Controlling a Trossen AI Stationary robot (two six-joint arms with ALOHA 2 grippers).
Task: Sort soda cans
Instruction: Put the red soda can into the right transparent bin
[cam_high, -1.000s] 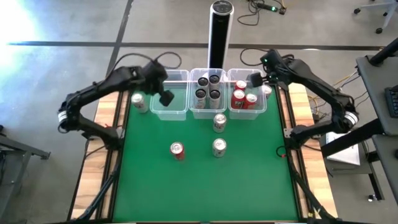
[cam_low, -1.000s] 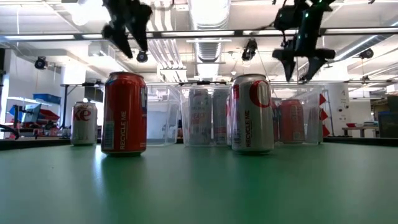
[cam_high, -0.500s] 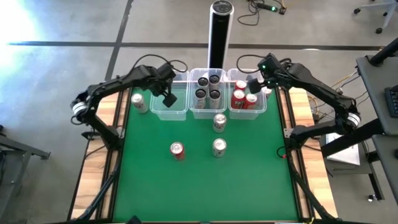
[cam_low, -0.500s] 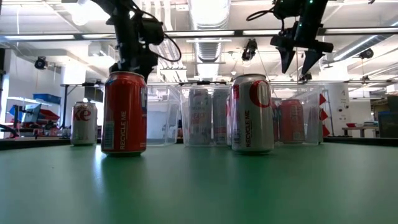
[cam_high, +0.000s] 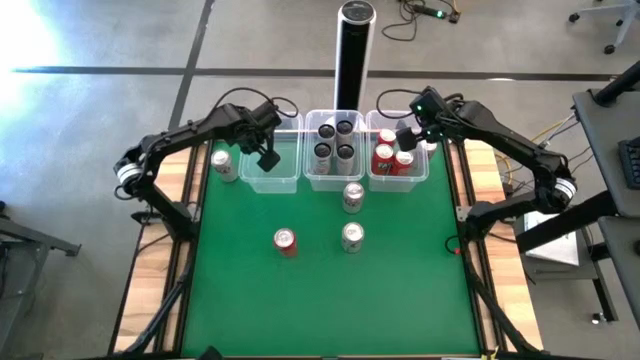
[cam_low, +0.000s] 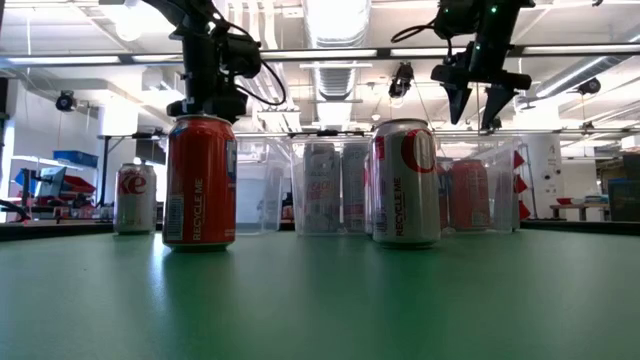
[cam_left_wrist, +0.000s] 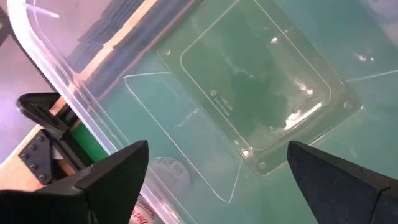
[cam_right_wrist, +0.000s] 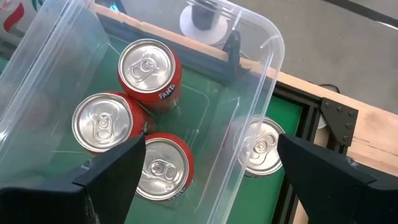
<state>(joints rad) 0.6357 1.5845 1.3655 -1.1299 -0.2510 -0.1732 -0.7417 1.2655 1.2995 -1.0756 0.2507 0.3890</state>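
While three clear bins sit in a row at the far edge of the green table (cam_high: 400, 300), the middle bin (cam_high: 335, 181) serves as landmark: it holds four dark cans (cam_high: 334, 139). The bin to its right (cam_high: 398, 180) holds three red cans (cam_right_wrist: 143, 149), and the bin to its left (cam_high: 272, 181) shows a bare floor. A silver can (cam_high: 224, 163) stands outside that left bin's outer side; another silver can (cam_right_wrist: 259, 147) stands just outside the right bin's wall. In front of the middle bin stand two silver cans (cam_high: 352, 196) and a red can (cam_high: 285, 241), with open green beyond them.

The left gripper (cam_high: 266, 157) hangs over the left bin, jaws wide apart, holding nothing. The right gripper (cam_high: 408, 131) hangs over the right bin, jaws likewise spread and empty.
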